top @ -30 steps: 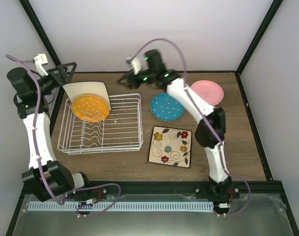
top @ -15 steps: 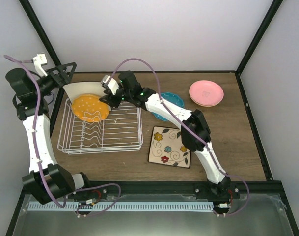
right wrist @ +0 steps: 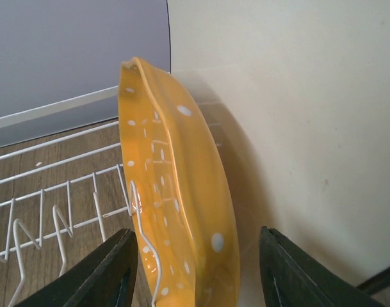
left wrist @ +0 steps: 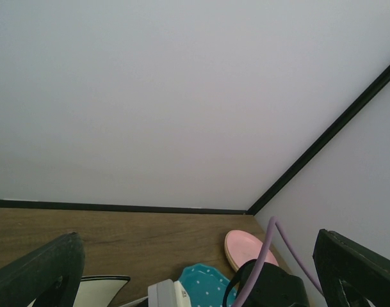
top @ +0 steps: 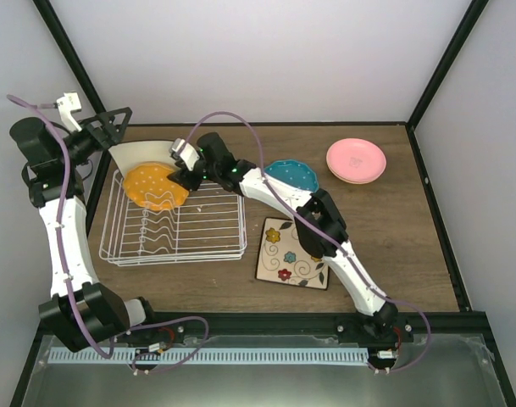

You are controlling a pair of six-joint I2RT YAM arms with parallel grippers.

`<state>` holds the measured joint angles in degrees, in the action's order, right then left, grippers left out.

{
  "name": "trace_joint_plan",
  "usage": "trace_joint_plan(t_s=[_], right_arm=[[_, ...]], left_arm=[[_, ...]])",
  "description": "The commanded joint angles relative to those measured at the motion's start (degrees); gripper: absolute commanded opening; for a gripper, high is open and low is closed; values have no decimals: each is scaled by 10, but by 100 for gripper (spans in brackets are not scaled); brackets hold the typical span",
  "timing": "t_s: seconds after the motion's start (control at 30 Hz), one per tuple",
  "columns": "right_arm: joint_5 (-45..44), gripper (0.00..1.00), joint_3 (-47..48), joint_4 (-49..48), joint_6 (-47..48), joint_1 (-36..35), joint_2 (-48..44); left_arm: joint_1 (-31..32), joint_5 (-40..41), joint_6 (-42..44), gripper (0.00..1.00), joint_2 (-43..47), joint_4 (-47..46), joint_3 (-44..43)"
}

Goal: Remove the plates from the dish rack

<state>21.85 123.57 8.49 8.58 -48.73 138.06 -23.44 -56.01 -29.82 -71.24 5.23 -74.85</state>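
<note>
The white wire dish rack point(top: 207, 233) stands at the table's left. A scalloped dotted orange plate point(top: 154, 185) stands on edge in its far left, with a plain cream square plate point(top: 139, 153) upright behind it. My right gripper point(top: 180, 176) is open, its jaws on either side of the orange plate's point(right wrist: 182, 211) rim, the cream plate point(right wrist: 297, 128) just beyond. My left gripper point(top: 113, 123) is open and empty, raised above the rack's far left corner. The teal plate point(top: 293, 175), the pink plate point(top: 357, 158) stacked on a pale-orange one, and the flowered square plate point(top: 295, 253) lie on the table.
The teal plate point(left wrist: 204, 286) and the pink plate point(left wrist: 249, 248) also show in the left wrist view. The right arm reaches across the rack's far right corner. Black frame posts stand at the back corners.
My right arm has moved left and down to the rack, and its open jaws now straddle the orange plate. The left arm has not moved.
</note>
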Motion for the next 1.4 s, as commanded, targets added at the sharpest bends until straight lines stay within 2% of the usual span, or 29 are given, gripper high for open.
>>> trace_joint_plan(t_s=[0.0, 0.13, 0.3, 0.43, 0.53, 0.83, 1.2, 1.37], right_arm=[[0, 53, 39, -17, 6, -6, 23], [6, 48, 39, -21, -7, -6, 42], [5, 22, 39, -31, -13, -7, 53], [1, 13, 39, -27, -9, -7, 51], [-2, 2, 38, -22, -9, -7, 47], [-25, 1, 28, -42, -5, -9, -3], [-83, 1, 20, -57, 53, -11, -89], [-93, 1, -13, -56, 73, -10, -147]], left_arm=[[2, -3, -2, 100, -4, -14, 0], [2, -2, -6, 100, -6, -20, 1], [2, -2, -8, 100, -8, -22, 0], [2, -3, -6, 100, -9, -23, 1], [2, -2, -7, 100, -8, -24, 3], [2, -1, -8, 100, -9, -27, 5], [2, -3, -7, 100, -6, -26, 7], [2, -2, -11, 100, -5, -29, 10]])
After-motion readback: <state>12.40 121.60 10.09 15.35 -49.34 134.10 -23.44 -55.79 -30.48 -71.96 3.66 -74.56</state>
